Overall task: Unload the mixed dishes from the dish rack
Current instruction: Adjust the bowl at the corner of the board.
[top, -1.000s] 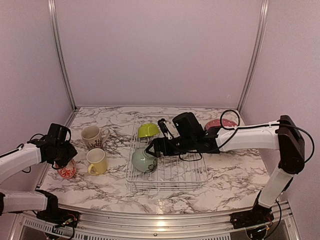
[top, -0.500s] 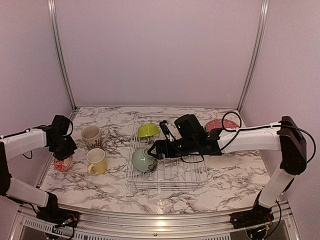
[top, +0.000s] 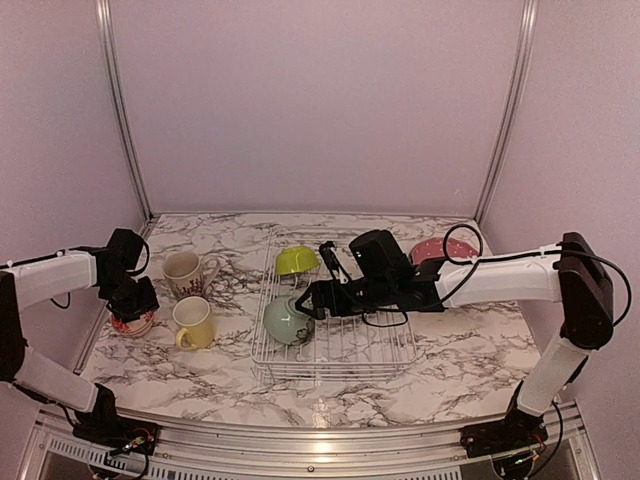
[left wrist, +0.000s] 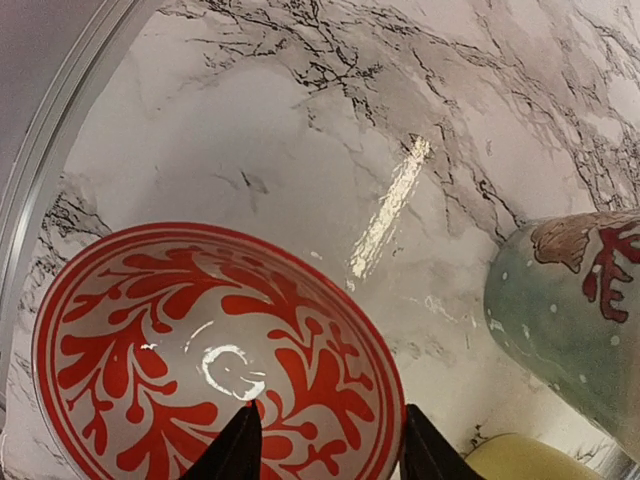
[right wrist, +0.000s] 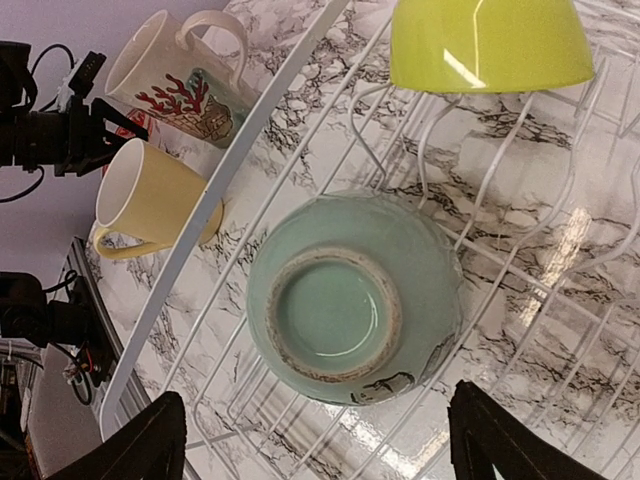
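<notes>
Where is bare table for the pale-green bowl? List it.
Free: the marble right of the dish rack, nearer than the red plate; the strip in front of the rack. Crowded: left of the rack, with cream mug, yellow mug, red-patterned bowl.

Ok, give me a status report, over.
Left gripper open at red-patterned bowl on table. Right gripper open above upturned pale-green bowl in dish rack. Lime bowl nearby, not blocking.
</notes>
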Available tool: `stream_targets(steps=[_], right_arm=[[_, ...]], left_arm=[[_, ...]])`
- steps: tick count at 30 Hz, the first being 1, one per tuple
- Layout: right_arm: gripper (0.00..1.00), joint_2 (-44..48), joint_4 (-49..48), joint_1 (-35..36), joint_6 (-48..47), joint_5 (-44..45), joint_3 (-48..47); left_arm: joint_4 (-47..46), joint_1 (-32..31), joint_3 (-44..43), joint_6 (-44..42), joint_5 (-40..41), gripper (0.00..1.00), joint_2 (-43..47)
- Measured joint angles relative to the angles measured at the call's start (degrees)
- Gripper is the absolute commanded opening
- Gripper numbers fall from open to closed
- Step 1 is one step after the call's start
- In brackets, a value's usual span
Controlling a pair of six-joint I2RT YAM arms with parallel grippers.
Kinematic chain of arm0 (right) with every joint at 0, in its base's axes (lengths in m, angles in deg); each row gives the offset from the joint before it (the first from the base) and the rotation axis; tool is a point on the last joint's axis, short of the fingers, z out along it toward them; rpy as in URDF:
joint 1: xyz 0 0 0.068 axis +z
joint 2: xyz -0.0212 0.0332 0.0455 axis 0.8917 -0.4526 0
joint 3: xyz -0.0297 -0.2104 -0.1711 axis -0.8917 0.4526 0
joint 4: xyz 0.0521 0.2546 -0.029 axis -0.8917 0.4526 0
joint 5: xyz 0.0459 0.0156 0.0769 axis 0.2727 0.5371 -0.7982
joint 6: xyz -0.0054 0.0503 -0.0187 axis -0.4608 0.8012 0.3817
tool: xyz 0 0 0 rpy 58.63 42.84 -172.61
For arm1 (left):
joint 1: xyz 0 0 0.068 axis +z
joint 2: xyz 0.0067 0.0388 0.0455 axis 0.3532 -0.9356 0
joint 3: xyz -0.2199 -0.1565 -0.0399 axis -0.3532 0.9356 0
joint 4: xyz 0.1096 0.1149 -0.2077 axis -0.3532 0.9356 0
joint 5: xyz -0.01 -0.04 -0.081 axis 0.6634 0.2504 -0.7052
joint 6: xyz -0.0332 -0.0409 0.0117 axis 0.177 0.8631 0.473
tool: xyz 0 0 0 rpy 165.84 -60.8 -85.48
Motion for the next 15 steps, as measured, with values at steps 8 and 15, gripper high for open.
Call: stream_targets(steps=[8,15], right_arm=[[0.87,-2.32,-0.02,0.0,-0.2,-0.02,-1.66],[0.87,-7.98,3.13,0.02,-0.87,0.9,-8.5]], left_arm=[[0.92,0.02,1.49,0.57,-4.44,0.86,11.54],[0.04,0.02,1.62,0.0,-10.93,0.95,22.82]])
